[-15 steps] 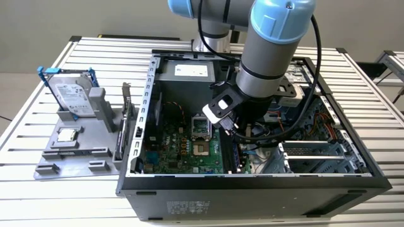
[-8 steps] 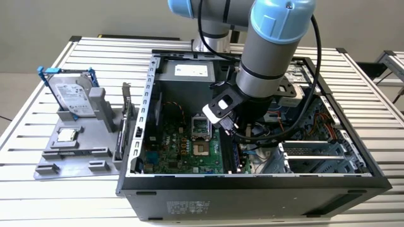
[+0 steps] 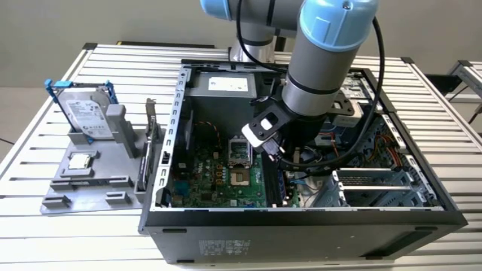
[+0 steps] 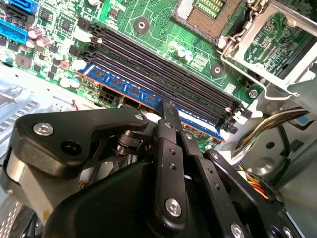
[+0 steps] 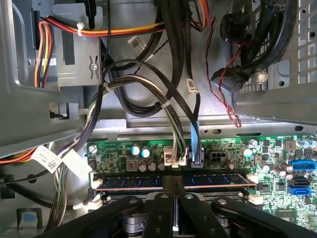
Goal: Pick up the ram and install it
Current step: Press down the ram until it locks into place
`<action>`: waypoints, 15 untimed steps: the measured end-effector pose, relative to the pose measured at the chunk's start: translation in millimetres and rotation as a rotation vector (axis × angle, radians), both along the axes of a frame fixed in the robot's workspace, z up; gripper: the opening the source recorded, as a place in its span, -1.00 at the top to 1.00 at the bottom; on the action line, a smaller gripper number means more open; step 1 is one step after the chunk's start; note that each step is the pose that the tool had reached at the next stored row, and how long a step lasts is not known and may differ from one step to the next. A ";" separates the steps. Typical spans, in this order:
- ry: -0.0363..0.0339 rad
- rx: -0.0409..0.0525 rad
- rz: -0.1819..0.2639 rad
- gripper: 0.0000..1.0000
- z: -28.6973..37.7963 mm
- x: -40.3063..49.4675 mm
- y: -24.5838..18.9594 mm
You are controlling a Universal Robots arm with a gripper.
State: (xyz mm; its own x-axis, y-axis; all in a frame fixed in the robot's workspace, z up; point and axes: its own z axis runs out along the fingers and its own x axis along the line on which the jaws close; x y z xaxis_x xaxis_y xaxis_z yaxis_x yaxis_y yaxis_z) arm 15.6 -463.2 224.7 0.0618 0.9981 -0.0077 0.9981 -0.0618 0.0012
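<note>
A grey tubular arm (image 3: 316, 68) with light-blue joint caps is seen, a black cable run along it. The tool (image 4: 171, 114) is built of black linked fingers (image 4: 171, 163), studded with silver screws.

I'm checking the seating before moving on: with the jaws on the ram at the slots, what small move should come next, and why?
Probably a short, straight press down into the slot. In the second wrist view the gripper is shut on the ram, which lies along the outermost memory slot; the first wrist view shows the white end latches standing outward, so it does not look locked in yet.
</note>
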 end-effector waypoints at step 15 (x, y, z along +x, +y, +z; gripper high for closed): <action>0.0001 -0.0002 0.000 1.00 19.9 0.0 0.0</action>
State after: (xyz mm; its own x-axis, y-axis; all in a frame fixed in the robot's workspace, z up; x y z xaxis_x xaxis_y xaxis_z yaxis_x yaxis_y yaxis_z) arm 15.6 -463.2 244.6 0.0618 0.9981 -0.0079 0.9981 -0.0618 0.0012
